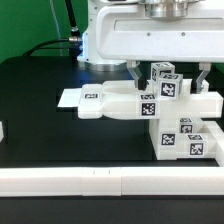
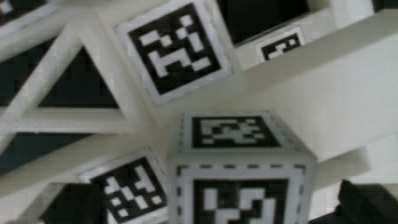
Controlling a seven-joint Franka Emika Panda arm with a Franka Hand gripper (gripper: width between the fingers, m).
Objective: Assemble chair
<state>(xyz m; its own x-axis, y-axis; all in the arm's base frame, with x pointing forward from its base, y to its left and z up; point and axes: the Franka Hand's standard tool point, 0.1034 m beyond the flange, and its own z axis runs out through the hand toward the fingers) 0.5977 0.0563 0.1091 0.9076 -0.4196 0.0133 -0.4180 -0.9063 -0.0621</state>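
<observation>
The chair (image 1: pixel 178 125) is a cluster of chunky white tagged parts on the black table, towards the exterior view's right. A flat piece (image 1: pixel 118 104) juts out of it to the left. My gripper (image 1: pixel 168 72) hangs straight over the cluster, with one dark finger on each side of the topmost tagged block (image 1: pixel 165 82). In the wrist view that block (image 2: pixel 240 185) stands between the dark fingertips (image 2: pixel 368 200) with room on both sides, and white bars with tags (image 2: pixel 178 45) cross behind it. The gripper (image 2: pixel 222 207) is open around the block, with a clear gap showing on both sides.
The marker board (image 1: pixel 76 97) lies flat behind the chair's jutting piece, at the exterior view's left. A long white rail (image 1: pixel 100 181) runs along the table's front edge. A small white part (image 1: pixel 3 130) shows at the far left edge.
</observation>
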